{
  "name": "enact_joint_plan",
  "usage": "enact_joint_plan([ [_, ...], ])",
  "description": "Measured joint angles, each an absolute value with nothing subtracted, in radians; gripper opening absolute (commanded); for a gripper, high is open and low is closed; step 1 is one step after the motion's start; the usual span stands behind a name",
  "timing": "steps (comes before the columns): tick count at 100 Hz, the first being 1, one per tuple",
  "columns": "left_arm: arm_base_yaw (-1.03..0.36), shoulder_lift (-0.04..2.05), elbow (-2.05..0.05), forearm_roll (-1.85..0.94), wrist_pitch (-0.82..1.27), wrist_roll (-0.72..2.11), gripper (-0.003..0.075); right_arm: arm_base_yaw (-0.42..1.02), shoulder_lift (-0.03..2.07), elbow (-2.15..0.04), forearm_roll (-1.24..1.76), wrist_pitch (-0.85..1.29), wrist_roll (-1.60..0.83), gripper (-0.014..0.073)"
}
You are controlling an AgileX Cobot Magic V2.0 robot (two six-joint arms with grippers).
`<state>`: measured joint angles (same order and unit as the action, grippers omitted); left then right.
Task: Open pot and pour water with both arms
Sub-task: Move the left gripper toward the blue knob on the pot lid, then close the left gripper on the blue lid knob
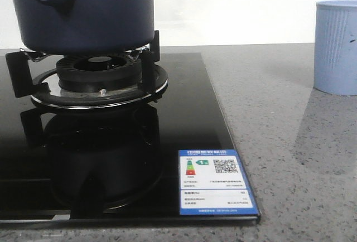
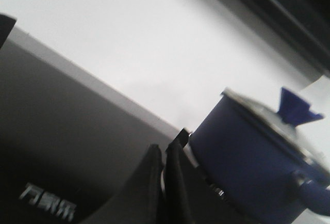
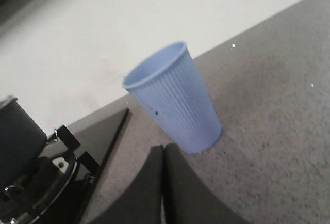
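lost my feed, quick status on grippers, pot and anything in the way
Left gripper jaws shut, empty, short of the pot. Right gripper shut, empty, near the cup. Lid on, pot on burner. Nothing blocking.

The front camera sits low and close over the grey speckled stone worktop (image 1: 290, 141), facing forward to the white wall, so the dark navy-blue matte round pot (image 1: 83, 10) is cropped at the top. The left wrist camera, tilted, looks past its black claw (image 2: 164, 182) at the same pot (image 2: 247, 157) from nearby. The right wrist camera looks down past its claw (image 3: 163, 182) at the pale blue ribbed plastic cup (image 3: 172, 102), which the front view shows at its right edge (image 1: 336, 47).
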<state>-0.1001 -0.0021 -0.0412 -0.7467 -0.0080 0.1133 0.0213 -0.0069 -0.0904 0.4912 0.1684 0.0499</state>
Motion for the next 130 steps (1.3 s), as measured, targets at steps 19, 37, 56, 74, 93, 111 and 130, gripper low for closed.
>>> enact_joint_plan([
  [19, -0.100, 0.003, -0.190, -0.624, 0.076, 0.113, -0.0016, 0.021, 0.025, -0.221, 0.374, 0.318, 0.046, -0.0060],
  [37, -0.100, 0.109, -0.373, -0.431, 0.258, 0.113, -0.0016, 0.021, 0.160, -0.345, 0.309, 0.502, -0.069, -0.0061],
  [56, -0.100, 0.257, -0.548, -0.383, 0.445, 0.202, -0.0016, 0.021, 0.291, -0.472, 0.299, 0.618, -0.196, -0.0061],
  [74, -0.131, 0.351, -0.625, -0.381, 0.504, 0.290, -0.0015, 0.021, 0.350, -0.528, 0.312, 0.637, -0.221, -0.0061],
  [93, -0.230, 0.401, -0.634, -0.382, 0.478, 0.302, -0.0015, 0.021, 0.359, -0.530, 0.392, 0.640, -0.232, -0.0047],
  [111, -0.309, 0.416, -0.634, -0.392, 0.373, 0.309, 0.0071, 0.021, 0.359, -0.530, 0.443, 0.659, -0.244, 0.0208],
  [130, -0.354, 0.455, -0.636, -0.398, 0.330, 0.309, 0.0346, 0.021, 0.359, -0.530, 0.455, 0.663, -0.245, 0.0472],
])
